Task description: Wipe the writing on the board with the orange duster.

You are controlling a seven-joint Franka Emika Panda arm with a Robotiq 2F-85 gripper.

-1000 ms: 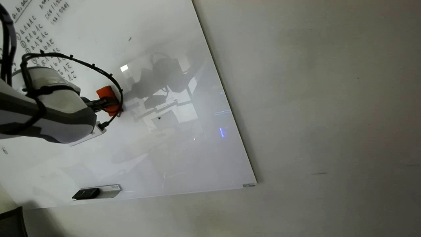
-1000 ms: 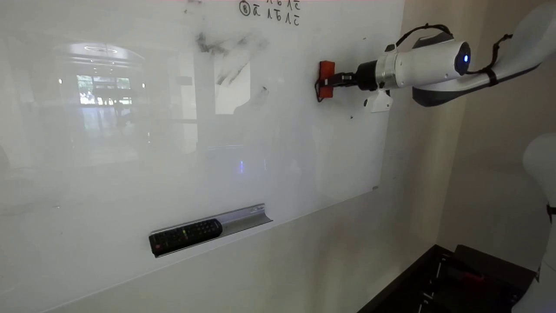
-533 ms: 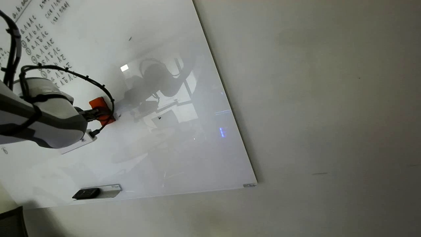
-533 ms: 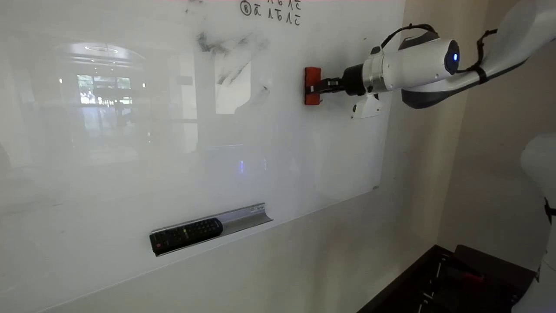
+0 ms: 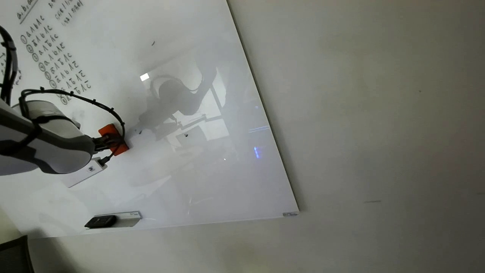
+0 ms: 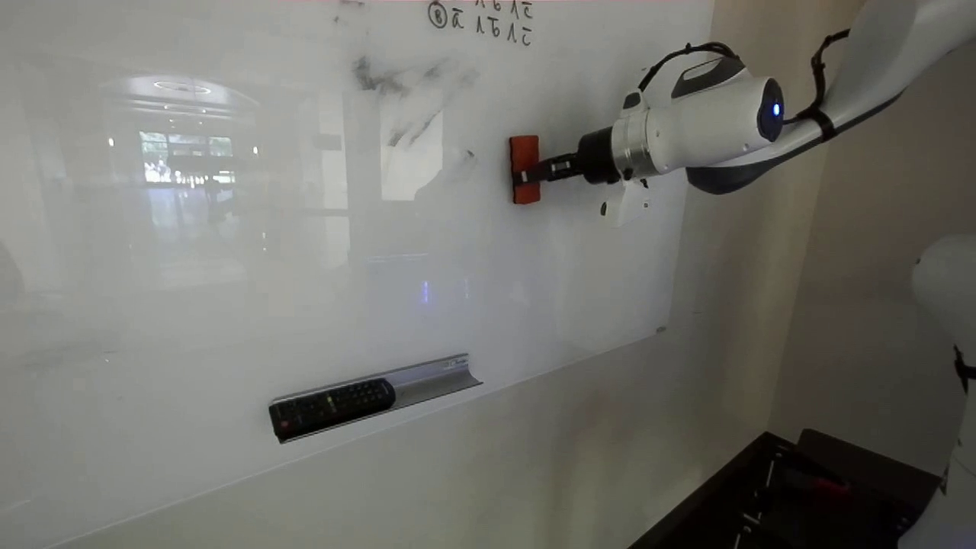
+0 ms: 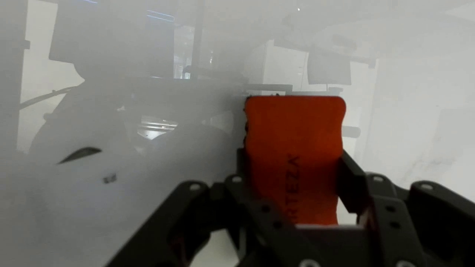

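Claw (image 7: 294,161) clamped on the orange duster (image 7: 295,128) by its long sides, likely leaving the underside free to rub; duster at the board (image 6: 488,282), contact I can't judge; remote (image 6: 333,408) rests in the tray (image 6: 432,386), presumably clear of strokes.

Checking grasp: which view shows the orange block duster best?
Wrist view: the orange block duster, held in the hand, appears largest, lettering visible. Both exterior views show it smaller; a looped black cable crosses it in an exterior view.

Board (image 5: 159,167) cut off by edges; orange duster (image 7: 295,129) partly hidden by blurred tool (image 7: 295,161); corner label (image 5: 290,214) illegible.
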